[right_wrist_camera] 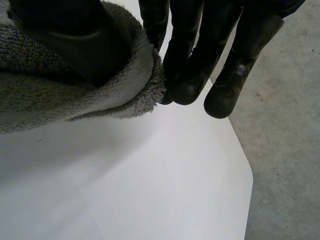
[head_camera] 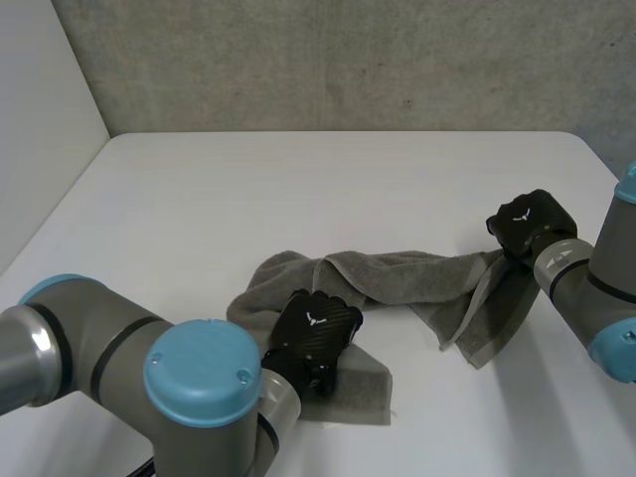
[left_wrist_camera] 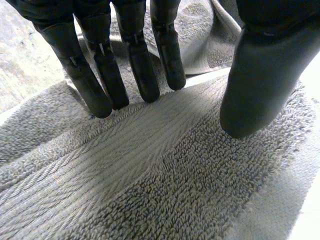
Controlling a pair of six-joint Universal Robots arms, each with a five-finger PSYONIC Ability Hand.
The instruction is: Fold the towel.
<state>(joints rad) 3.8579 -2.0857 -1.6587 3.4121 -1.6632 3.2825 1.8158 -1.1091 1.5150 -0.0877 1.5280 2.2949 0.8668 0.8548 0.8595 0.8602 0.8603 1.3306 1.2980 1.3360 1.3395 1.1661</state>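
Observation:
A grey towel lies bunched in a long rope across the near half of the white table. My left hand rests on its flatter left end, close to my own arm. In the left wrist view the fingers are straight and press on the towel, with the thumb set down apart from them. My right hand holds the towel's right end just above the table. In the right wrist view the towel's edge is pinched between thumb and fingers.
The table's right edge runs close under my right hand, with grey floor beyond it. A concrete wall stands behind the table. Bare tabletop stretches across the far half and the left side.

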